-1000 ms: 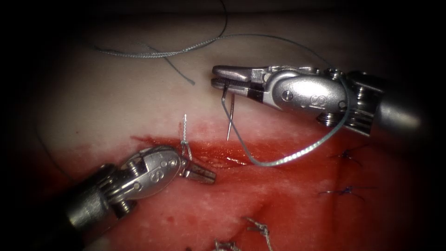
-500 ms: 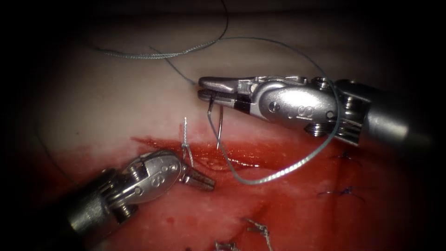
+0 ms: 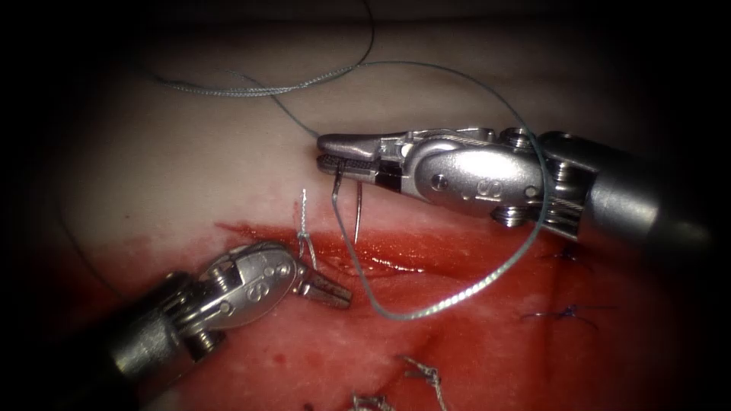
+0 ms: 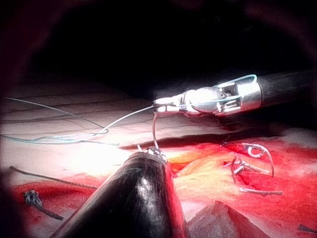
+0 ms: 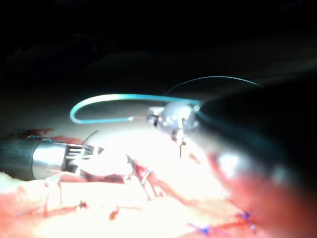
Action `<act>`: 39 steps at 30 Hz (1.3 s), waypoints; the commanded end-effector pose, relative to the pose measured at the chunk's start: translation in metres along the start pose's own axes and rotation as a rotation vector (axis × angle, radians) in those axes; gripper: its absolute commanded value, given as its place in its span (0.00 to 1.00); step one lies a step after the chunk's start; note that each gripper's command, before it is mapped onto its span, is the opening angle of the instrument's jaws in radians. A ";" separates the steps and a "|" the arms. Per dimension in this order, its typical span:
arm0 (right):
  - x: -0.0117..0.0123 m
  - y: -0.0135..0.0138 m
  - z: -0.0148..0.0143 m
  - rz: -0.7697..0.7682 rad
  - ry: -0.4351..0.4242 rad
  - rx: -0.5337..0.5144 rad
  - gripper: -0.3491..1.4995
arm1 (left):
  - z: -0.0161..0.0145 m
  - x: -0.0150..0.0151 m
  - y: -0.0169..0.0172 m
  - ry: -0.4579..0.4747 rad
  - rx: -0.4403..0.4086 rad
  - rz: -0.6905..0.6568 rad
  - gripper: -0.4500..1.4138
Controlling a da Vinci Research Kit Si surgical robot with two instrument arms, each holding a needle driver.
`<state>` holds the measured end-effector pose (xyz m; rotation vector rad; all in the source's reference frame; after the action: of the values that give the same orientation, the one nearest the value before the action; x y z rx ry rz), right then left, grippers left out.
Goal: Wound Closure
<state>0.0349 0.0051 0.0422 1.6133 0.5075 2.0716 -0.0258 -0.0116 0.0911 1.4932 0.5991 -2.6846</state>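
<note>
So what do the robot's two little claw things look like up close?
Both are shiny silver metal. The right tool has slim tapered jaws with a ridged inner face, a rounded wrist stamped with small letters, thin twisted steel cables, and a smooth grey shaft. The left tool looks the same, with ridged jaws, a stamped wrist and a darker shaft.

Tissue [image 3: 190, 175] under loose thread [image 3: 251, 90] (cut ends [image 3: 426, 374] lower down), red fluid [image 3: 472, 251] along the cut [image 3: 373, 262]

Right pincer [image 3: 329, 153] clamped (level), left pincer [image 3: 335, 291] closed.
</note>
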 end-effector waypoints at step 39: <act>-0.0001 0.0012 0.0019 0.000 0.031 -0.104 0.00 | -0.0008 0.0007 -0.0012 -0.003 0.003 -0.015 0.00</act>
<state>0.0358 0.0028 0.0442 1.5099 0.3865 2.0927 -0.0255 -0.0115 0.0913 1.4864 0.6225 -2.6997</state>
